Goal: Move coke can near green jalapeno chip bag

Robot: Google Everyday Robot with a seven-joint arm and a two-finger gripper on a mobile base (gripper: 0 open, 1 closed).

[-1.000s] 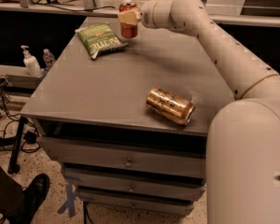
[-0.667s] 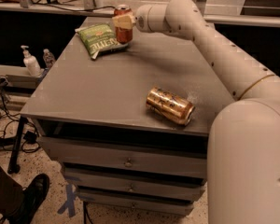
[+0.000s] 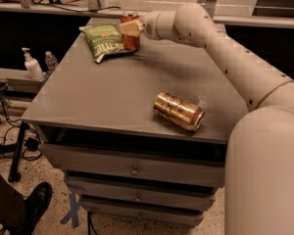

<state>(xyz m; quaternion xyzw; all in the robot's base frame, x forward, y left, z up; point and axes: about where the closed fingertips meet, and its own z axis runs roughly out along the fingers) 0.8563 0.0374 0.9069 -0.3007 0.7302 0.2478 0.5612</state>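
- You had the gripper [image 3: 129, 29] at the table's [image 3: 98, 92] 12 o'clock, over the far end. Its fingers were clamped on the coke can [image 3: 132, 42], with one pale finger across the upper half.
- The coke can stood upright, silver top up, right at the 3 o'clock edge of the bag [image 3: 104, 39]. You could not tell whether its base touched the bag or the table.
- The bag lay flat at 11 o'clock, close to the far and left edges.
- A gold can [image 3: 178, 111] lay on its side at 5 o'clock, near the front edge and well apart from the coke can. You could not see whether it held anything.
- The drawers [image 3: 132, 168] under the top were shut, with a dark gap above the first one.
- Bare tabletop ran from the bag down to the 7 o'clock corner, and also between the two cans.
- The arm [image 3: 225, 48] crossed in over the 3 o'clock edge.
- Off the table at 9 o'clock, a pump bottle [image 3: 32, 65] and a small bottle [image 3: 51, 61] stood on a lower ledge.
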